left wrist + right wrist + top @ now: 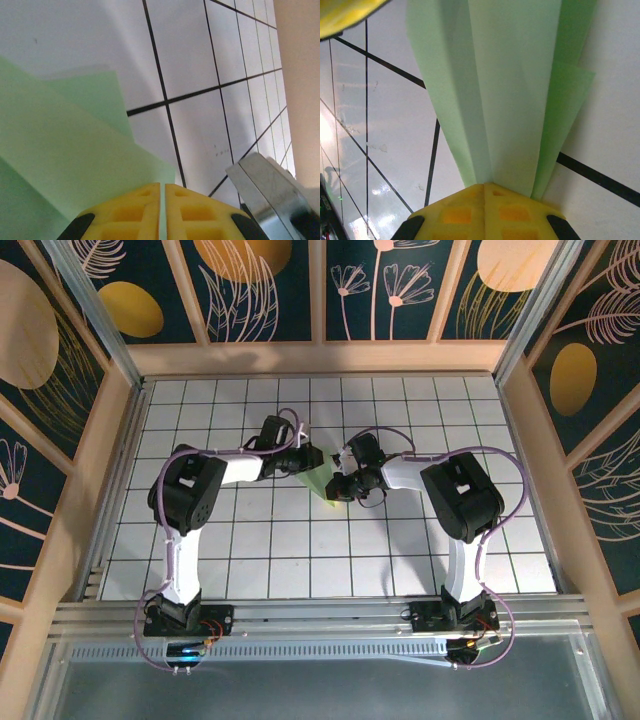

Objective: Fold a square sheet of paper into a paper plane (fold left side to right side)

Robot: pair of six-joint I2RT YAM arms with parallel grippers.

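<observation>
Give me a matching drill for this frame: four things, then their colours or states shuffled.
Things:
1. paper plane
2. right gripper
3. table
4. back wall

Colours or states:
a. white with black grid lines
b. dark, with plant drawings
c. pale green, creased
d. shut on the paper plane

Pairs: 1-c, 2-d, 3-a, 4-b

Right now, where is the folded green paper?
The folded green paper is at the centre of the gridded table in the top view, the right fingers shut on one end, the left fingers at the other.
</observation>
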